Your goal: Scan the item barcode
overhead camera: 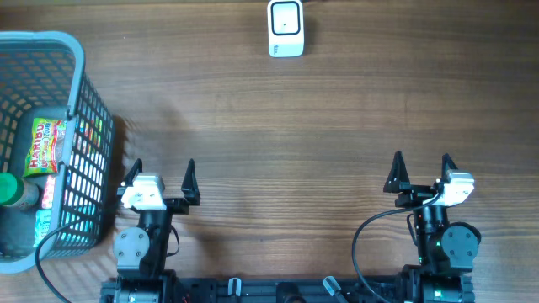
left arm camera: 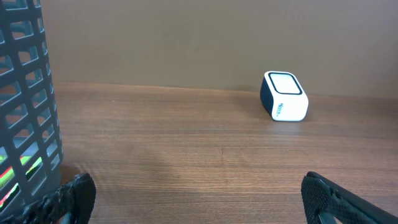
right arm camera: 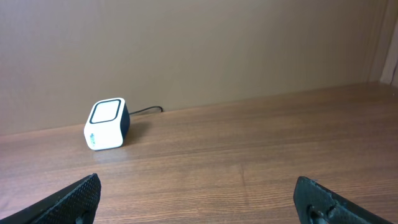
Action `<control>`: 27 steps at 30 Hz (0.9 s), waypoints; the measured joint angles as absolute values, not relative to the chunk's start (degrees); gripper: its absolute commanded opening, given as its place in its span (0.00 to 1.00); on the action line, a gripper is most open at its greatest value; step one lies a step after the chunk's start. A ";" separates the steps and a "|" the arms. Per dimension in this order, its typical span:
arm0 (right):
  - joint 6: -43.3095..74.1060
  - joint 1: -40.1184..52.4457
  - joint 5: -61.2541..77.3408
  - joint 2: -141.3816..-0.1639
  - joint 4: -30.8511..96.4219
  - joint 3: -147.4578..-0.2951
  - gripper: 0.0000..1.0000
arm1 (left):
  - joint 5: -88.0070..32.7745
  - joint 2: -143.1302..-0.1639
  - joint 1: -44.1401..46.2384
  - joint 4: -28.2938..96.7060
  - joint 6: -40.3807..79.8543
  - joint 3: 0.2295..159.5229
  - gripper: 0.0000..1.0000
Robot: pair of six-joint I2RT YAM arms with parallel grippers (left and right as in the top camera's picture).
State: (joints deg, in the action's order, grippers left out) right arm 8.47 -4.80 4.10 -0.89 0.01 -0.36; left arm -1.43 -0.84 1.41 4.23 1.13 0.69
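A white cube-shaped barcode scanner with a dark window stands at the table's far edge; it also shows in the left wrist view and the right wrist view. A Haribo candy bag lies inside the blue-grey basket at the far left, beside a green-capped bottle. My left gripper is open and empty at the near edge, just right of the basket. At the near right my right gripper is open with nothing between its fingers.
The basket's mesh wall fills the left side of the left wrist view, close to my left fingertip. A black cable runs from the scanner along the back wall. Bare wooden tabletop lies between grippers and scanner.
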 measured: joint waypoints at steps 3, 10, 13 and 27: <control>8.47 -3.51 4.19 -0.89 0.01 -0.36 1.00 | -1.43 -0.84 1.41 4.23 1.13 0.69 1.00; 8.47 -3.18 4.29 -0.89 0.01 -0.36 1.00 | -1.43 -0.84 1.41 4.23 1.13 0.69 1.00; 8.47 -3.18 4.29 -0.89 0.01 -0.36 1.00 | -1.43 -0.84 1.41 4.23 1.13 0.69 1.00; 8.47 -3.18 4.29 -0.89 0.01 -0.36 1.00 | -1.43 -0.84 1.41 4.23 1.13 0.69 1.00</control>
